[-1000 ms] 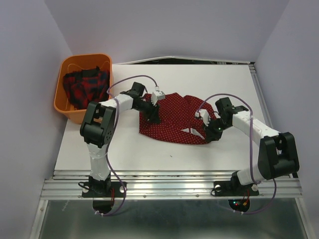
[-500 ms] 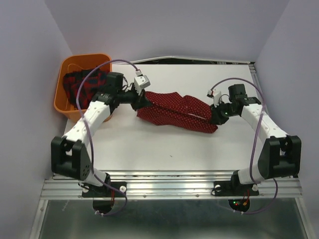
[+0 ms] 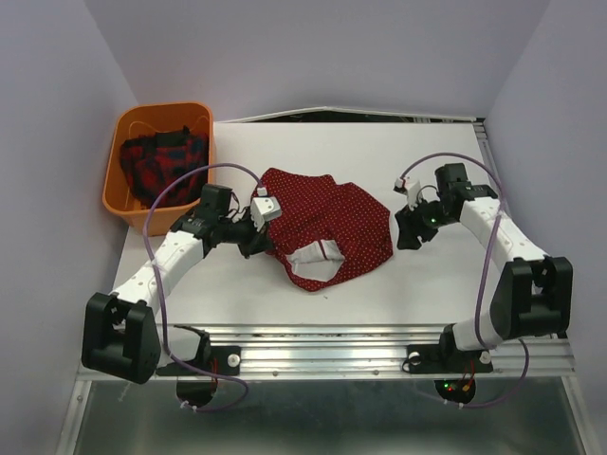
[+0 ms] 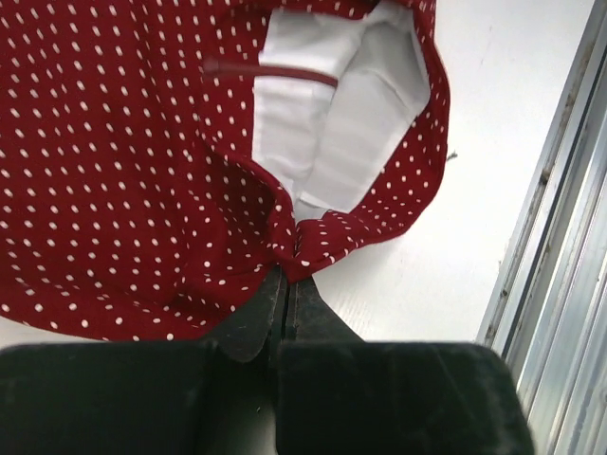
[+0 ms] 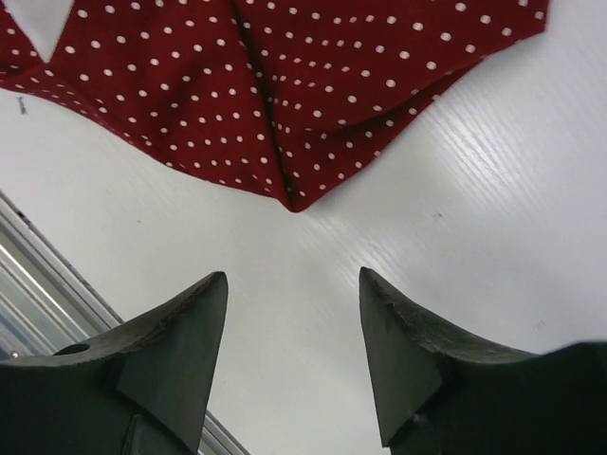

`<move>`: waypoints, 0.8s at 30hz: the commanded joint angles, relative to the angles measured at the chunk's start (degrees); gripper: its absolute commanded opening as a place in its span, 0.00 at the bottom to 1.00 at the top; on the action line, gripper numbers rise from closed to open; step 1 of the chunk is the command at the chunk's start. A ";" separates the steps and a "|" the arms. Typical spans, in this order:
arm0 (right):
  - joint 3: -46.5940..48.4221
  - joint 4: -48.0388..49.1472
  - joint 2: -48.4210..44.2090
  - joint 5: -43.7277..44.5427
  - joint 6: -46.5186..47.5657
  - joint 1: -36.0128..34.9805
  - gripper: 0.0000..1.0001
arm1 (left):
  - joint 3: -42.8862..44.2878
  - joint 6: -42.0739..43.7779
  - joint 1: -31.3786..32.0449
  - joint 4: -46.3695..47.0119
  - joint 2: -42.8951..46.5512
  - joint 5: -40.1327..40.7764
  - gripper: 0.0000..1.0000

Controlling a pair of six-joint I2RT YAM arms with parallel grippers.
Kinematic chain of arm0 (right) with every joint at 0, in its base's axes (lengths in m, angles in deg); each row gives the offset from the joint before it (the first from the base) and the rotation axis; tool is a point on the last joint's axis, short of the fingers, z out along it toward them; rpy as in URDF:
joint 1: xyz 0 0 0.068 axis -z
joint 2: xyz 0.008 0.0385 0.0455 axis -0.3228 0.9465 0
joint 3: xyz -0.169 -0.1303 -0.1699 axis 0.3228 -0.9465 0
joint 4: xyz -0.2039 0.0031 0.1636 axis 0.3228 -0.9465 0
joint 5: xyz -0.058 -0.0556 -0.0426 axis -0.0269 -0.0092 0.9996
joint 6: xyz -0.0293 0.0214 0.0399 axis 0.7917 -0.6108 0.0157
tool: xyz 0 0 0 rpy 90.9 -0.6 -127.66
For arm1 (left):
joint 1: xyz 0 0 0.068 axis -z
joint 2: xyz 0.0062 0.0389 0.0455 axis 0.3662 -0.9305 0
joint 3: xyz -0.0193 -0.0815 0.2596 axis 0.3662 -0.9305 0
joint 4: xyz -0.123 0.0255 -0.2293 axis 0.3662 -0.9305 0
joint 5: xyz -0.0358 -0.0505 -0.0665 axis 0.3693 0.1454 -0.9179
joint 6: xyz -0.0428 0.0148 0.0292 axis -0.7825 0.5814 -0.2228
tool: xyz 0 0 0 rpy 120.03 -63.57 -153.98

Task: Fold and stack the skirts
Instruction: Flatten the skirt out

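Observation:
A dark red polka-dot skirt lies crumpled in the middle of the table, its white lining showing near the front. My left gripper is shut on the skirt's left edge; in the left wrist view the cloth bunches at the closed fingertips. At the skirt's right side my right gripper stands open, a short way off the cloth corner, with nothing between its fingers. The plaid skirt sits bundled in the orange basket.
The orange basket stands at the back left of the white table. A metal rail runs along the near edge. Purple walls close in both sides.
The left gripper closed on the skirt's edge and pulled it toward the near left. The right gripper let go of the cloth and opened, and the skirt dropped back onto the table.

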 commanded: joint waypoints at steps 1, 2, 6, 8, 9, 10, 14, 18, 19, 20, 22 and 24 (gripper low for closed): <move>1.13 -1.63 2.24 -9.65 2.83 0.19 0.61 | 0.46 0.40 -0.32 1.88 0.72 1.94 0.00; 1.13 -1.89 2.33 -11.43 2.92 0.19 0.61 | 0.72 0.22 -0.41 1.62 0.36 2.20 0.00; 0.25 1.08 2.07 -14.43 0.65 -3.49 0.57 | 2.22 -0.83 -0.93 1.09 -2.62 2.91 0.00; -0.54 4.67 1.37 -12.95 -0.50 -5.60 0.57 | 2.92 -1.97 -1.63 1.44 -3.42 2.91 0.00; -1.50 6.35 0.85 -11.63 -1.20 -7.00 0.57 | 3.18 -2.33 -1.81 1.44 -4.29 2.74 0.00; -2.29 8.11 -0.46 -8.05 -1.21 -10.41 0.60 | 3.80 -3.03 -2.42 1.53 -4.73 2.12 0.00; -4.67 16.02 -2.06 -1.27 -0.59 -18.61 0.70 | 5.47 -4.79 -3.74 1.62 -6.58 0.63 0.00; -4.32 18.32 0.66 2.00 0.98 -23.53 1.00 | 6.26 -5.84 -4.27 1.88 -7.55 -0.17 0.00; -3.97 18.67 1.88 2.61 1.34 -25.19 1.00 | 6.35 -6.02 -4.27 1.97 -7.64 -0.34 0.00; -3.88 18.84 2.42 2.96 1.60 -25.91 1.00 | 6.44 -6.20 -4.36 1.97 -7.72 -0.34 0.00; -3.88 19.55 3.38 3.23 2.13 -27.31 0.99 | 6.44 -6.63 -4.54 2.06 -7.90 -0.43 0.00; -3.97 20.60 5.48 4.46 2.48 -29.07 0.96 | 6.35 -6.81 -4.62 2.06 -7.90 -0.52 0.00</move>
